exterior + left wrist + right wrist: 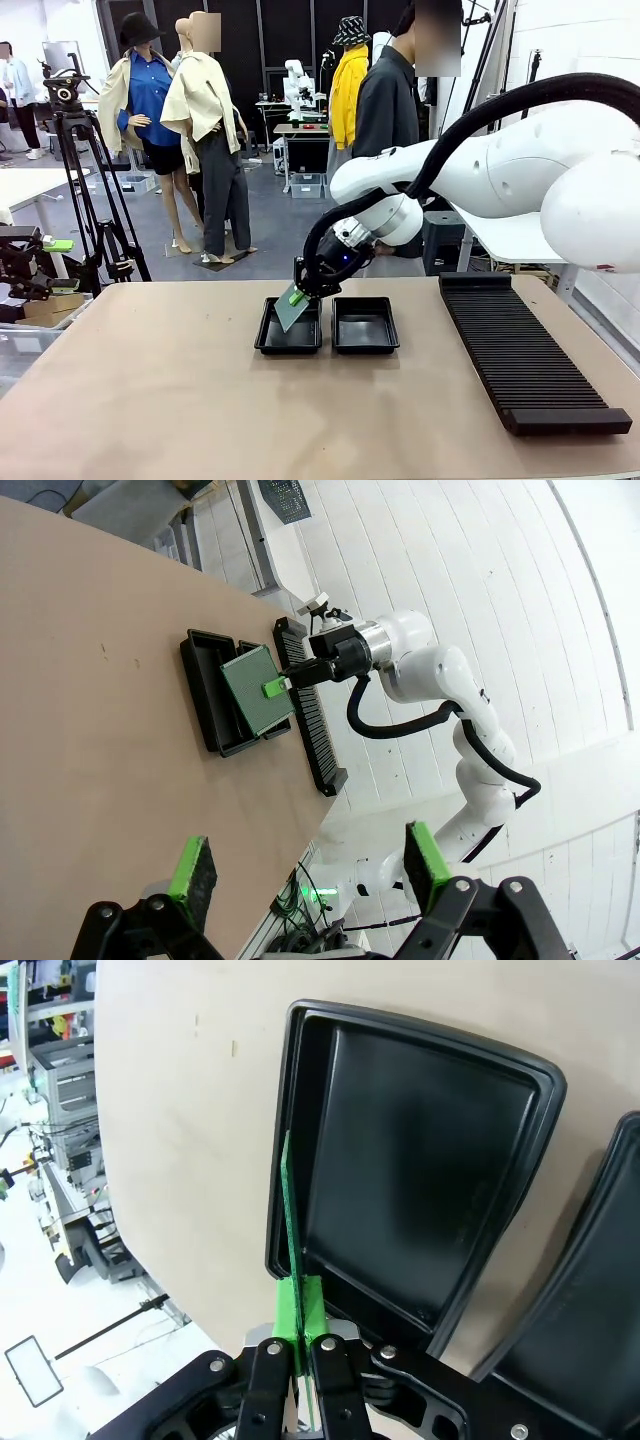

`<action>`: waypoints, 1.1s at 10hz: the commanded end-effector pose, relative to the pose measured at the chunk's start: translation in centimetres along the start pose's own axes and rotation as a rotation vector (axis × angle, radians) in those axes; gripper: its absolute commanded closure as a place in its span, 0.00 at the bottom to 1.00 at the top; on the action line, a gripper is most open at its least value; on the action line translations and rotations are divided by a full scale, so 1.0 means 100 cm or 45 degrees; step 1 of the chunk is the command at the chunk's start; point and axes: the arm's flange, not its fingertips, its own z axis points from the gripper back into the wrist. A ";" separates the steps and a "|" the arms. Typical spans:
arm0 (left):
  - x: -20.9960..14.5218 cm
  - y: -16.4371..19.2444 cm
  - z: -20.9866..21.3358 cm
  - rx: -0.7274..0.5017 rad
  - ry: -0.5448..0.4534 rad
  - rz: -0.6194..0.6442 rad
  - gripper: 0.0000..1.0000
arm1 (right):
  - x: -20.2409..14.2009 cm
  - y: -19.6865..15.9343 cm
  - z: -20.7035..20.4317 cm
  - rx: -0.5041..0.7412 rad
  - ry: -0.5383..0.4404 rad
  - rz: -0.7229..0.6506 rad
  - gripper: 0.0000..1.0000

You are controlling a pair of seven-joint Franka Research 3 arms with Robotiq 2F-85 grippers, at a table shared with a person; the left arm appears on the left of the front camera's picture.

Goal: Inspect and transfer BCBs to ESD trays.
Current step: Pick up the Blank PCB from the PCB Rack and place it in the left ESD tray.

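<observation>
A green BCB (291, 312) hangs tilted over the left ESD tray (288, 350), its lower edge low inside the tray. My right gripper (297, 297) is shut on the board's upper edge. In the right wrist view the BCB (289, 1200) stands edge-on above the tray's (420, 1160) bare floor near its rim, clamped by my right gripper (300, 1308). The second ESD tray (365, 349) lies beside it with nothing in it. My left gripper (310, 865) hovers far off, open, with nothing between its fingers, and looks at the BCB (252, 688) over the ESD trays (205, 675).
A long black ribbed rack (525, 350) lies along the table's right side. A person in a dark top (388, 100) stands behind the far edge. A camera tripod (85, 190) stands off the table at the left. The near and left tabletop is bare.
</observation>
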 end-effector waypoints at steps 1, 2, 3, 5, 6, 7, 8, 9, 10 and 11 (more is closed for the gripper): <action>0.001 -0.003 0.002 0.009 -0.012 0.017 0.00 | 0.009 0.003 -0.002 -0.015 0.023 -0.025 1.00; 0.001 -0.003 0.002 0.009 -0.012 0.017 0.00 | 0.007 0.002 -0.002 0.013 0.023 -0.007 1.00; 0.001 -0.003 0.002 0.009 -0.012 0.017 0.00 | 0.002 -0.002 -0.002 0.002 0.005 -0.003 1.00; 0.001 -0.003 0.002 0.009 -0.012 0.017 0.00 | 0.002 -0.002 -0.002 0.002 0.005 -0.003 1.00; 0.001 -0.003 0.002 0.009 -0.012 0.017 0.00 | 0.002 -0.002 -0.002 0.002 0.005 -0.003 1.00; 0.001 -0.003 0.002 0.009 -0.012 0.017 0.00 | 0.002 -0.002 -0.002 0.002 0.005 -0.003 1.00; 0.001 -0.003 0.002 0.009 -0.012 0.017 0.00 | 0.002 -0.002 -0.002 0.002 0.005 -0.003 1.00; 0.001 -0.003 0.002 0.009 -0.012 0.017 0.00 | 0.002 -0.002 -0.002 0.002 0.005 -0.003 1.00; 0.001 -0.003 0.002 0.009 -0.012 0.017 0.00 | 0.002 -0.002 -0.002 0.002 0.005 -0.003 1.00; 0.001 -0.003 0.002 0.009 -0.012 0.017 0.00 | 0.002 -0.002 -0.002 0.002 0.005 -0.003 1.00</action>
